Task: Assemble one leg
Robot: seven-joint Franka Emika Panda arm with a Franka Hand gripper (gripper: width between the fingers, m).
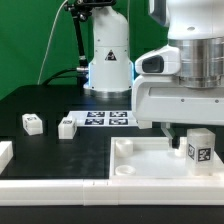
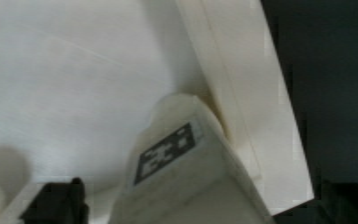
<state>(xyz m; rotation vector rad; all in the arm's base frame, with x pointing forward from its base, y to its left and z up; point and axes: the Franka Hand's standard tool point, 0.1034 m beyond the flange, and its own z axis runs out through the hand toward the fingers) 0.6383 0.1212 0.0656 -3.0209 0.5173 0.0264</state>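
A leg (image 1: 197,148), a small white block with a black-and-white tag, stands on the large white panel (image 1: 140,165) close to its raised rim on the exterior view's right. My gripper (image 1: 190,132) is right over the leg with the fingers down either side of it. In the wrist view the leg (image 2: 179,160) lies between the dark fingertips (image 2: 60,203), and a small gap shows on each side. The jaws stand open around the leg. Two more legs (image 1: 32,123) (image 1: 67,126) lie loose on the black table on the exterior view's left.
The marker board (image 1: 108,118) lies at the back middle, in front of the robot base (image 1: 108,60). Another white part (image 1: 5,152) shows at the left edge. The panel's raised rim (image 2: 238,70) runs right beside the leg.
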